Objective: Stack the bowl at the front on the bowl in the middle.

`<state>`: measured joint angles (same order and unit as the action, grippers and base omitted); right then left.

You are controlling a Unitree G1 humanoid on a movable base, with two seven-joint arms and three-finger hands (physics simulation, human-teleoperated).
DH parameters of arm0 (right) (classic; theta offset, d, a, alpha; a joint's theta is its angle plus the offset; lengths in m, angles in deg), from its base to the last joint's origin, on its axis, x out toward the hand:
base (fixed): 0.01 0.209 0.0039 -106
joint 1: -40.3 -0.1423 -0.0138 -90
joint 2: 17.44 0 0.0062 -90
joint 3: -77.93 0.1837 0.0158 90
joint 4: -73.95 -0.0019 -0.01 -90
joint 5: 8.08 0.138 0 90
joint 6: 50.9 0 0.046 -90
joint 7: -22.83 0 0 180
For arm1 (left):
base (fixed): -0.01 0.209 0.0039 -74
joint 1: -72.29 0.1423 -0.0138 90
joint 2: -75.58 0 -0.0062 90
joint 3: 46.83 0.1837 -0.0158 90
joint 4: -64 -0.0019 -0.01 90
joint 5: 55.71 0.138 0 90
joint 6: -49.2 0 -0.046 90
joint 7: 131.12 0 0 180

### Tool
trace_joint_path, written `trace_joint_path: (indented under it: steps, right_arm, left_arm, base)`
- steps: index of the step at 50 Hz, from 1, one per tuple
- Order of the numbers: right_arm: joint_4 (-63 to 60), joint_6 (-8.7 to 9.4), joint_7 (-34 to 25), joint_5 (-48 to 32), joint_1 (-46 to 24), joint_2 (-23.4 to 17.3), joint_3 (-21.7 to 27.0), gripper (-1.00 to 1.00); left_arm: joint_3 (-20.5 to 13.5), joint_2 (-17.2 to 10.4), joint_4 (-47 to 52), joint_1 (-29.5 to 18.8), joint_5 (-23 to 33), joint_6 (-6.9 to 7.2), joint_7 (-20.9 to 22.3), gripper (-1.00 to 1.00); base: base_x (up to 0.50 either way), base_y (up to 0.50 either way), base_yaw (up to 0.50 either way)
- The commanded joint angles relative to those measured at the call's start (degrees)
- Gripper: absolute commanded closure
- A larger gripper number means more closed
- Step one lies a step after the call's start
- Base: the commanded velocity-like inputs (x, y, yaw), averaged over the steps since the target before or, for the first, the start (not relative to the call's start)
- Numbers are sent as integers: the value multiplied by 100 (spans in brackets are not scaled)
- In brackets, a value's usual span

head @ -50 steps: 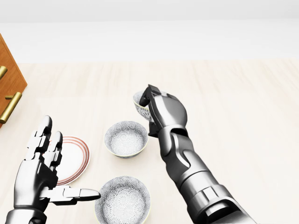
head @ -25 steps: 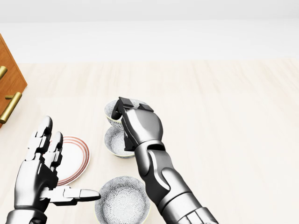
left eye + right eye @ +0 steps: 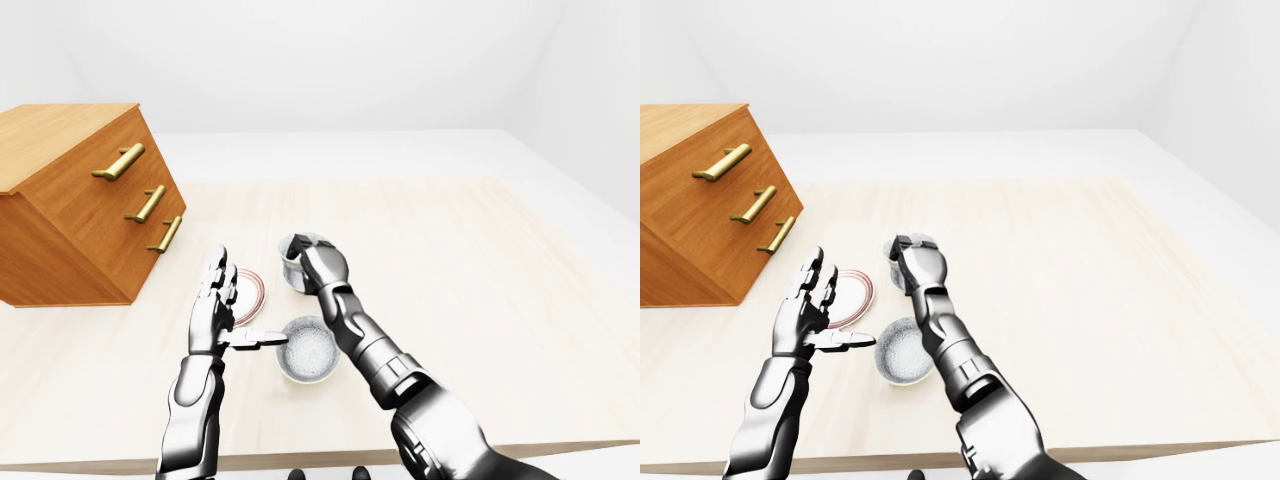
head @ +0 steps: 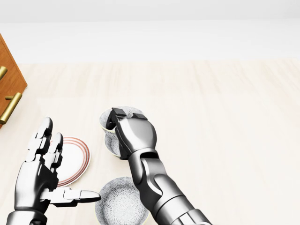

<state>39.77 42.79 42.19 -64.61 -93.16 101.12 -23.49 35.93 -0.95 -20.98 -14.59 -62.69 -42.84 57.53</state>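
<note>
A bare, simulated domestic-style room served as the setting: a broad pale wooden table (image 3: 470,260) stood against plain white walls (image 3: 330,60) and a white floor, with no windows or fittings in sight. A wooden chest of drawers (image 3: 75,205) with brass handles (image 3: 120,162) sat on the table's left side in the left-eye view, while patterned bowls (image 3: 308,349) and a red-rimmed plate (image 4: 75,159) gave the scene the look of a dining or kitchen table
</note>
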Motion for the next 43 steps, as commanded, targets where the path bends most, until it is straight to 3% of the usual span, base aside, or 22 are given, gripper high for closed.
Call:
trace_joint_path:
  steps: [1,13,20,29,39,43]
  right_arm:
    - [-1767,131,-585,-890,578,149,-186,-100]
    - [-5248,131,-2186,-909,1202,163,-254,-100]
    - [-5935,131,-2451,-1007,1436,236,-383,-100]
    - [-6199,131,-2567,-769,1414,106,-209,-100]
    - [-7862,131,-2958,564,2350,-576,221,-100]
    - [-9001,131,-2957,1535,3299,-842,482,-100]
  left_arm:
    - [-18,-8,-44,-24,-8,-29,-8,-100]
    - [9,-5,-164,-68,19,-97,-39,-100]
    - [39,-10,-275,-118,46,-147,-70,-100]
    - [32,-19,-278,-112,26,-154,-63,-100]
    - [62,17,-26,2,28,-36,-62,-100]
    - [24,21,150,38,-27,69,-60,-100]
  base:
    - [0,0,0]
    - [0,0,0]
    - [0,0,0]
    - [0,0,0]
    - [0,0,0]
    - [0,0,0]
